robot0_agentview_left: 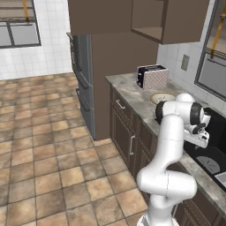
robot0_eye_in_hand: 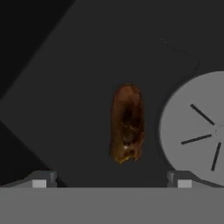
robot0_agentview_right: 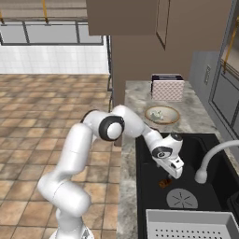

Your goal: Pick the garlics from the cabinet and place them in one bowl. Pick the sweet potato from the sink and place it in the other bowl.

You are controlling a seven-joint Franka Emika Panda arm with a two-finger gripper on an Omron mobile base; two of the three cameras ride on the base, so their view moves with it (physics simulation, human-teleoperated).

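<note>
Directly below open end effector [robot0_eye_in_hand: 112, 183]: sweet potato [robot0_eye_in_hand: 127, 124]

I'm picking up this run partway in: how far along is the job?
Done, it seems: pale bulbs, apparently the garlics, lie in the tan bowl. In hand: the open end effector hangs in the sink above the sweet potato, not yet gripped. Left: lifting it out and placing it in the other bowl.
</note>
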